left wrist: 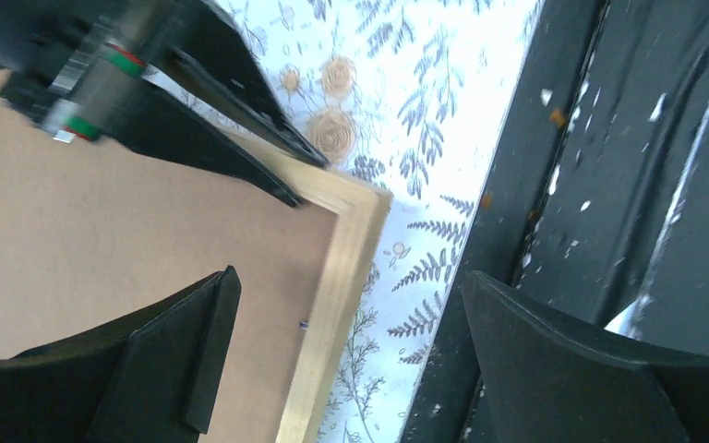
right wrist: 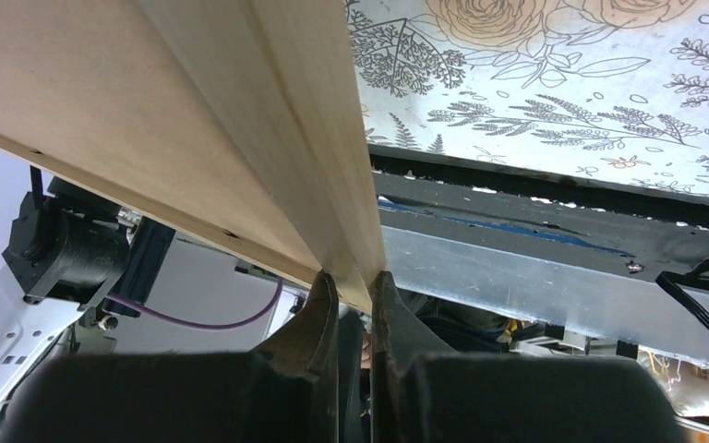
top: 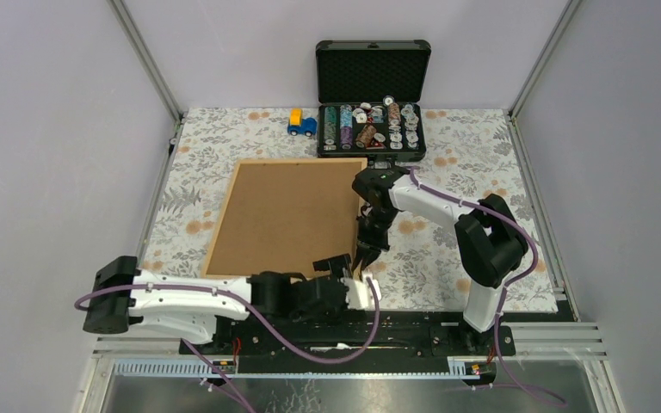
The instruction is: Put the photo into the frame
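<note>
The frame's near right corner is held up off the floral cloth, with a brown backing sheet (top: 288,215) showing inside its thin light wood rim. My right gripper (top: 364,262) is at the frame's near right corner. In the right wrist view its jaws (right wrist: 355,281) are shut on the wooden edge of the frame (right wrist: 314,138). My left gripper (top: 349,277) hovers open just beside that corner. In the left wrist view the frame's rim (left wrist: 332,305) runs between its wide-apart fingers (left wrist: 185,360), with the right gripper's fingers (left wrist: 240,120) above. The photo is out of view.
An open black case (top: 372,120) of poker chips stands at the back of the cloth, with a small blue and yellow toy car (top: 301,123) to its left. A black rail (left wrist: 609,185) runs along the near edge by the arm bases.
</note>
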